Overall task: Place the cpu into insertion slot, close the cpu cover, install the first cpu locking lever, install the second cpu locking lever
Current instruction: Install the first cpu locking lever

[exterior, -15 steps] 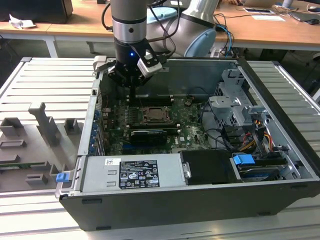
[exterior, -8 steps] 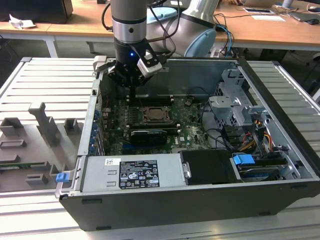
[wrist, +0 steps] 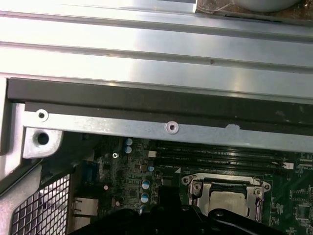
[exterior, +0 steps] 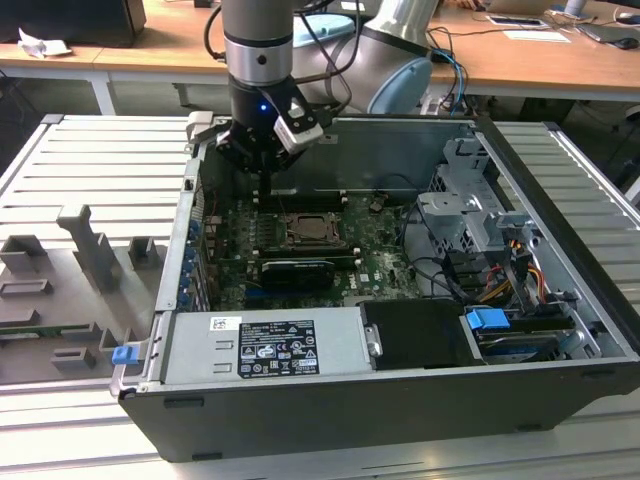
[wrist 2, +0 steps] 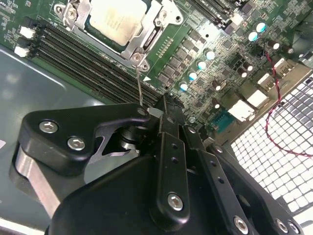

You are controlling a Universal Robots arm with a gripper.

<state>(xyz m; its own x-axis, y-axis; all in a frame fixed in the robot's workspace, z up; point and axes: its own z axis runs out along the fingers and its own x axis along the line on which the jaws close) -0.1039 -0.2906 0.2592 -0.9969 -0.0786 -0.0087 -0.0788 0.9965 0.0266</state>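
Tool: your black jointed tool (wrist 2: 166, 105) hung low over the board, near the far wall of the case. It was nearly shut, but you could not tell whether it had hold of anything.
Cpu: the small flat square cpu (wrist 2: 117, 19), pale silver-beige, lay seated in the square black insertion slot (exterior: 315, 232).
Cover: the silvery metal-frame cpu cover (wrist 2: 152, 34) appeared to lie flat around the chip.
Lever: a thin bare-wire locking lever (wrist 2: 139, 88) rose from the socket corner to just beside the tool's tip. Whether they touched was unclear.
Handling: you should have judged the chip light, stiff and fragile, to be taken by its edges only. The wire looked springy and slippery, best gripped near its free end.
Surface: the green motherboard (wrist 2: 205, 29) was crowded, with long black memory slots (wrist 2: 83, 63) right beside the socket.
Room: the dark grey open computer case (exterior: 300, 420) walled the work in. It lay on a ribbed grey metal counter (exterior: 90, 160).
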